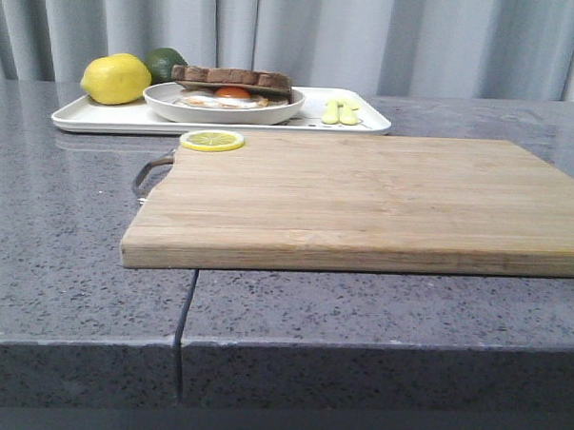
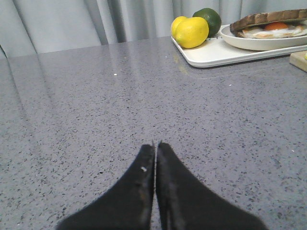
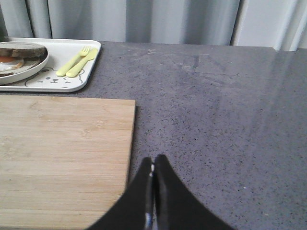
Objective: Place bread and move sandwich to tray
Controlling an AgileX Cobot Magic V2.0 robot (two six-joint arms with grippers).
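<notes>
**On the far tray: sandwich assembled and delivered**

At the far left of the counter the tray (image 1: 82,118) lay flat, its bear drawing visible in the right wrist view; on it sat the plate (image 1: 168,106) carrying the sandwich (image 1: 232,87); the bread (image 1: 231,77) rested on top, dark crust outward, with the egg (image 1: 232,93) and its orange yolk showing beneath. A lemon (image 1: 117,78) and a lime (image 1: 166,62) stood at the tray's left end; yellow cutlery (image 1: 340,112) lay at its right end. Nearer, the cutting board (image 1: 383,200) was bare except for a lemon slice (image 1: 212,140) on its far left corner.

Left gripper (image 2: 156,143) clenched, fingertips pressed together, holding nothing, low over bare counter to the left of the board; right gripper (image 3: 153,158) likewise clenched and empty, near the board's right edge; neither arm visible in the front view.

Judgement: both steps looked done; bread placed, plate on tray; nothing evidently left beyond parking the arms.
</notes>
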